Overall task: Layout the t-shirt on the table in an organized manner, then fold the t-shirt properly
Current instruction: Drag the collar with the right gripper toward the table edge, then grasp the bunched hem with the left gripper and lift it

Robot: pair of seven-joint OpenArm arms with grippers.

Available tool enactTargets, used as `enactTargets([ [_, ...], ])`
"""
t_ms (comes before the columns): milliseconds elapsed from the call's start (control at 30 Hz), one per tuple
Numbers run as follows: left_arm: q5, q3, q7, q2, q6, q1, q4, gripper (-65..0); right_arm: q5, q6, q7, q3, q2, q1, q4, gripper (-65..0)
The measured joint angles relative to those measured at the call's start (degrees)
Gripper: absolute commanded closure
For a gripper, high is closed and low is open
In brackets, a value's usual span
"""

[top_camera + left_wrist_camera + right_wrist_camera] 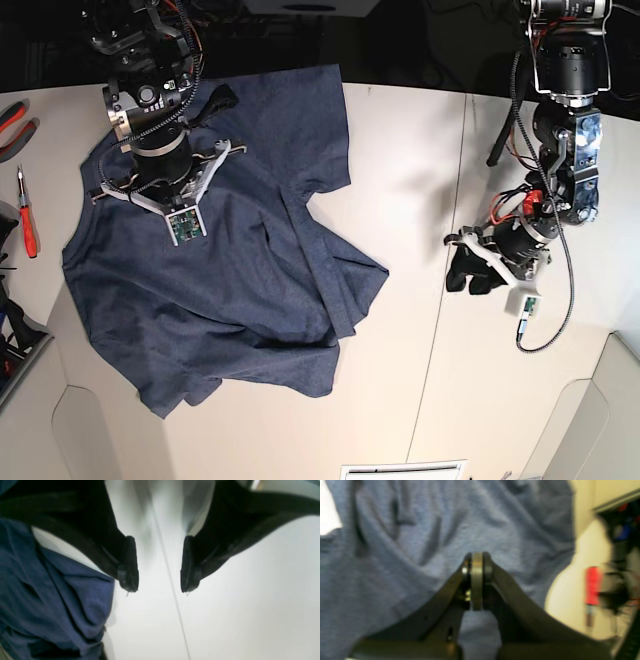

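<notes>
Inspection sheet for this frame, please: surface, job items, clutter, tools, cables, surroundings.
Surface: off-white table with a thin dark seam.
Job's things: navy t-shirt lying rumpled, partly folded over itself, not laid flat.
Clutter: red-handled screwdriver and pliers at the table's edge.
Tools: right tool shut, over the shirt; a grip on cloth cannot be confirmed. Left tool open, empty, over bare table.
Cables: black cable looping beside the left arm.
Surroundings: dark background, pale panels by the table's lower edges.

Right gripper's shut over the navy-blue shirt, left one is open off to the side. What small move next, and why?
Probably bring the open left gripper across the off-white table to the crumpled navy-blue cotton t-shirt: it holds nothing and sits apart from the cloth, while the shirt's near edge is folded over itself. The right gripper is shut above the shirt's far part.
</notes>
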Motion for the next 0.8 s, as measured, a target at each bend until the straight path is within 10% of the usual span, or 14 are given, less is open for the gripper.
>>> enactTargets([
  [800,13.81,18.38,-7.3,6.29,7.5,-12.2,-16.9,-30.9,-0.94,1.18,2.16,7.41,-1.97,2.14,-18.01,0.0],
])
